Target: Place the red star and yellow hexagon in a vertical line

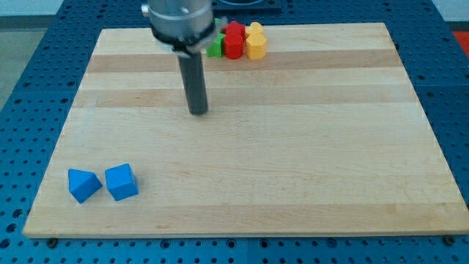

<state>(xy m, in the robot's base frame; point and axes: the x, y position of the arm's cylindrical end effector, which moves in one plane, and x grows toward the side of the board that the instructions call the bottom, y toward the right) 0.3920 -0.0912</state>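
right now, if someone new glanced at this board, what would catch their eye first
First, the dark rod coming down from the view's top, my tip resting on bare wood in the upper middle of the wooden board, touching no block. Next, the tight bright cluster at the top edge: green, red and yellow blocks packed together. Last, the blue triangular block and blue cube sit side by side near the bottom left corner.

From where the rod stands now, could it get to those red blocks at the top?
Probably yes: my tip sits below-left of the red blocks, bare board between, though a green block flanks their left.
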